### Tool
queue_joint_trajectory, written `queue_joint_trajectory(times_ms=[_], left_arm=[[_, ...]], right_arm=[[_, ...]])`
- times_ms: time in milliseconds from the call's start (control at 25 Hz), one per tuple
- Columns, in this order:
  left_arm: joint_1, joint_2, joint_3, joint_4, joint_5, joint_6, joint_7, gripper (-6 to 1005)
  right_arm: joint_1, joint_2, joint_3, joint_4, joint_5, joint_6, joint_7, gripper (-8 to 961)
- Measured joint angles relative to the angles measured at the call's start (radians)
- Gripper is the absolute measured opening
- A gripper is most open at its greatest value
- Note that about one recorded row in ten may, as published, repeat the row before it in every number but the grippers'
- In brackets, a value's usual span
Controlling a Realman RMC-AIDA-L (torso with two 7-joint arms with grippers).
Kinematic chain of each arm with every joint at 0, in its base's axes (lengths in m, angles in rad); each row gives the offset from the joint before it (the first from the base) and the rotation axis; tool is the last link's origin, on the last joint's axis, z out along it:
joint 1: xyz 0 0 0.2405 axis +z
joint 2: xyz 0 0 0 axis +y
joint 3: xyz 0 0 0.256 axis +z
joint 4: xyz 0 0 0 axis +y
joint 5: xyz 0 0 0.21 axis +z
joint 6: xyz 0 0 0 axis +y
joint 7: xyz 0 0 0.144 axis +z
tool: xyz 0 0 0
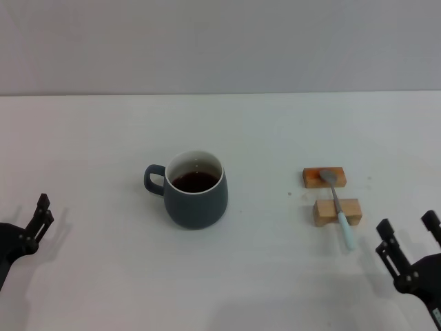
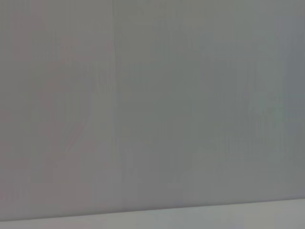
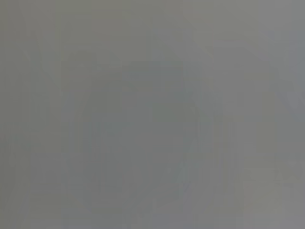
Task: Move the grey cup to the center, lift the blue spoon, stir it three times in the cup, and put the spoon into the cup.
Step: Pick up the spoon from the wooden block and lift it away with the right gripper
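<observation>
The grey cup (image 1: 196, 191) stands a little left of the table's middle in the head view, with dark liquid inside and its handle pointing left. To its right the blue spoon (image 1: 339, 207) lies across two small wooden blocks (image 1: 324, 177) (image 1: 337, 212), metal bowl on the far block and pale blue handle sticking out toward me. My right gripper (image 1: 406, 222) is open low at the right front, just right of the spoon handle's end and empty. My left gripper (image 1: 45, 207) sits at the left front, far from the cup. The right wrist view shows only blank grey, the left also a strip of white table along the bottom.
The white table (image 1: 262, 124) runs back to a plain grey wall. Apart from the cup, the spoon and the two blocks, nothing else stands on it.
</observation>
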Motion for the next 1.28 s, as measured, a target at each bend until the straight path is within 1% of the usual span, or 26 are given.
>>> queue_joint_trajectory(times_ms=[40, 440, 1280], left_arm=[[-0.001, 0.000, 0.000, 0.001, 0.000, -0.001, 0.000, 862], [-0.005, 0.002, 0.000, 0.013, 0.000, -0.003, -0.005, 859], [-0.006, 0.002, 0.004, 0.020, 0.001, 0.004, -0.013, 859]], right_arm=[[0.001, 0.000, -0.008, 0.002, 0.000, 0.019, 0.000, 678], [0.009, -0.001, -0.009, 0.009, 0.001, 0.102, 0.001, 674], [0.049, -0.001, -0.014, 0.022, 0.002, 0.208, 0.002, 665]])
